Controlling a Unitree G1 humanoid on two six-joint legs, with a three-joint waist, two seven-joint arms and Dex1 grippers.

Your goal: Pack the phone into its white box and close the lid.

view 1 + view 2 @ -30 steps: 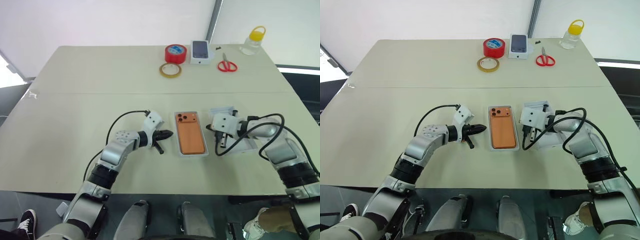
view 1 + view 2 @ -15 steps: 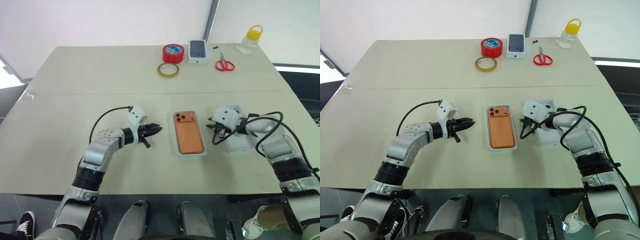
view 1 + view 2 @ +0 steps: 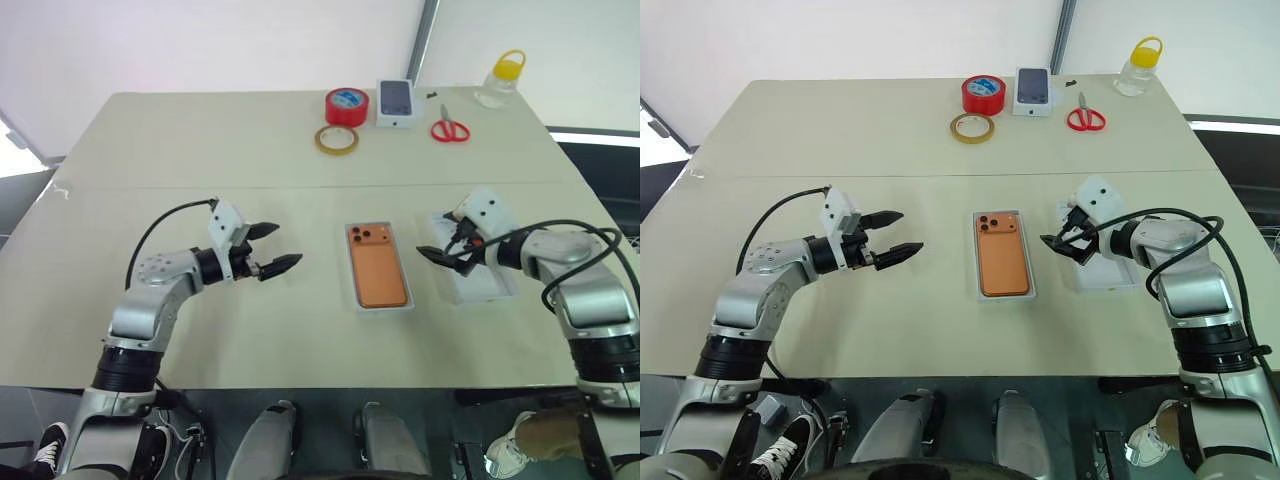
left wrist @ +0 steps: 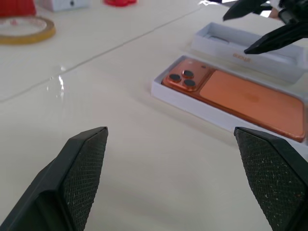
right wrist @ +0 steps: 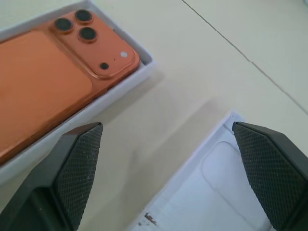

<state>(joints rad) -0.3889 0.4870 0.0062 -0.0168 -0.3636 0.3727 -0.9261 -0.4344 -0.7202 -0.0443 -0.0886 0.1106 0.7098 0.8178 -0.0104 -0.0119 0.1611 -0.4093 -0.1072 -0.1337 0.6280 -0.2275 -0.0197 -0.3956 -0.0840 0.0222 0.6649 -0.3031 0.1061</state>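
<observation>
Phone (image 3: pixel 379 264) lies in white box (image 3: pixel 410 303) | lid (image 5: pixel 216 192) inner face in right wrist view | both end effectors gaping, empty

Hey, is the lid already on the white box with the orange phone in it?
No, the orange phone lies uncovered in the shallow white cardboard box, and the white lid rests on the table beside it.

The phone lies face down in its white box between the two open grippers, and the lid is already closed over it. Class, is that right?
Not quite. The lid is not on: it lies open side up on the table beside the white box, under the right gripper. The right eye view shows the phone uncovered, face down in its box, between the open right gripper and left gripper.
</observation>
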